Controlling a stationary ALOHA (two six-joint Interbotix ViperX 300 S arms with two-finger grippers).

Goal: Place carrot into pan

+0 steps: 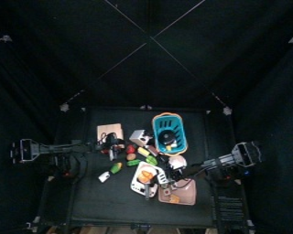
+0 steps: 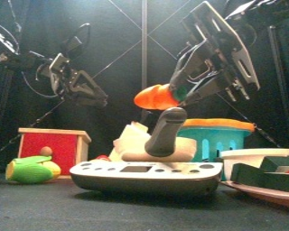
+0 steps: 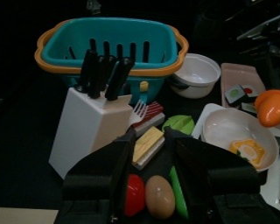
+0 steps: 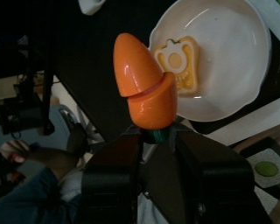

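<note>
My right gripper (image 4: 157, 133) is shut on the green stalk end of an orange carrot (image 4: 145, 80) and holds it in the air. In the front view the carrot (image 2: 155, 94) hangs above the handle of the pale pan (image 2: 165, 146), with the right gripper (image 2: 186, 86) behind it. In the right wrist view the white pan (image 4: 230, 87) lies beneath and beside the carrot, with a yellow toy pepper slice (image 4: 181, 61) in it. My left gripper (image 3: 154, 171) is open and empty, held above small toy foods. The carrot (image 3: 273, 107) also shows in the left wrist view.
A teal basket (image 3: 113, 48) stands at the back, with a white knife block (image 3: 94, 118) and a white bowl (image 3: 199, 74) near it. A red box (image 2: 53, 144) sits at the back left, with a green toy (image 2: 32, 169) in front of it. A tray (image 2: 270, 185) lies at the right.
</note>
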